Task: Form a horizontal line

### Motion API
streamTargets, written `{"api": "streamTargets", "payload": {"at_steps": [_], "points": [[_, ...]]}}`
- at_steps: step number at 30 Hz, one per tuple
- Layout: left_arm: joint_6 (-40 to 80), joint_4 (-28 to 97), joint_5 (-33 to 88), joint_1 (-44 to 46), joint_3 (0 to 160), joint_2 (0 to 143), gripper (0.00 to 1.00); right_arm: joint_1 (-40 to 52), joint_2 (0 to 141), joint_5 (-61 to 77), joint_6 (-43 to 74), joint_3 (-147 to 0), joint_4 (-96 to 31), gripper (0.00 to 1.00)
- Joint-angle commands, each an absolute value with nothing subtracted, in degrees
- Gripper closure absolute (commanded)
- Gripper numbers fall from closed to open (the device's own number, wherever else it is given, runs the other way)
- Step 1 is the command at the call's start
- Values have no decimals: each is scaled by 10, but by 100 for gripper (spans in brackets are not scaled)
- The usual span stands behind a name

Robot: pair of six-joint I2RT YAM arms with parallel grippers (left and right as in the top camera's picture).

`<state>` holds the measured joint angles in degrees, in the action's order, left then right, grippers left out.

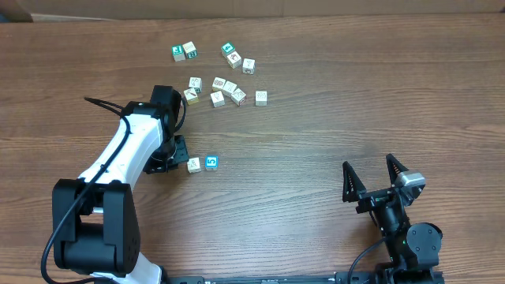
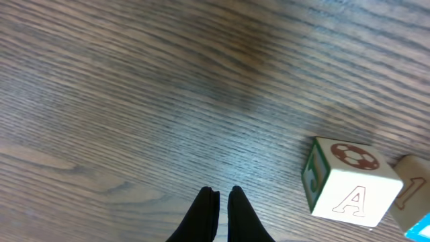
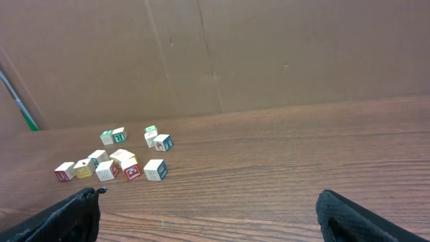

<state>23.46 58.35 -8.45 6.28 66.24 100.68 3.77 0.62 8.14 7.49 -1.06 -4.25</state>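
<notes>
Two cubes stand side by side in a short row: a whitish cube (image 1: pixel 193 164) and a blue-faced cube with a white "5" (image 1: pixel 211 162) to its right. My left gripper (image 1: pixel 181 153) hovers just left of the whitish cube, shut with nothing in it. In the left wrist view the shut gripper (image 2: pixel 220 192) points at bare wood. The whitish cube (image 2: pixel 346 188), showing an "A" and a ball print, lies to its right, with the blue-faced cube (image 2: pixel 413 198) cut by the frame edge. My right gripper (image 1: pixel 368 167) (image 3: pixel 207 196) stands open and empty at the front right.
A loose cluster of whitish picture cubes (image 1: pixel 225 89) (image 3: pixel 111 166) lies at the back of the table. Behind it are green-faced cubes (image 1: pixel 178 52) and another (image 1: pixel 228 49). A cardboard wall (image 3: pixel 222 54) closes the far side.
</notes>
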Motion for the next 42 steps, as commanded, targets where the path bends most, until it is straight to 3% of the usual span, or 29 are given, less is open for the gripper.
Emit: {"api": "streamTargets", "payload": {"at_steps": [1,26,42], "points": [[227,585,-108,64,657,1012,96,35,2,82,76,-4,-40,0],[219,553,-108,64,615,1012,96,35,2,82,76,-4,-40,0],[127,456,6,64,594,1012,96,35,2,82,76,-4,-40,0]]}}
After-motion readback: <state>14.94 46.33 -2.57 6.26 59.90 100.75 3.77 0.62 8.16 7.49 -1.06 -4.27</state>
